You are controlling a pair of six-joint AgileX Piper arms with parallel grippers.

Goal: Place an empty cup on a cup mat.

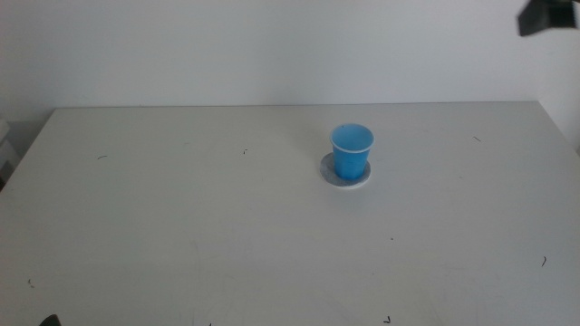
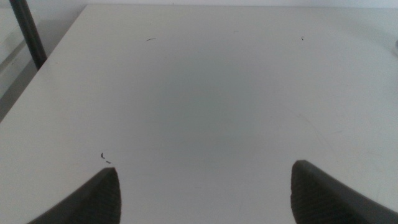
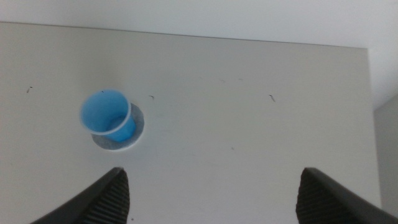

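The blue cup (image 1: 352, 152) stands upright and empty on the round grey cup mat (image 1: 359, 184), right of the table's middle. The right wrist view looks down on the cup (image 3: 107, 115) and the mat (image 3: 119, 144) from high above. My right gripper (image 3: 211, 196) is open and empty, well away from the cup; a dark part of that arm (image 1: 548, 16) shows in the top right corner of the middle view. My left gripper (image 2: 205, 193) is open and empty over bare table, with only a dark tip (image 1: 47, 321) at the middle view's bottom left edge.
The white table (image 1: 181, 226) carries a few small dark marks. A dark upright bar (image 2: 28, 34) stands beyond the table's edge in the left wrist view. A pale wall runs behind the table's far edge.
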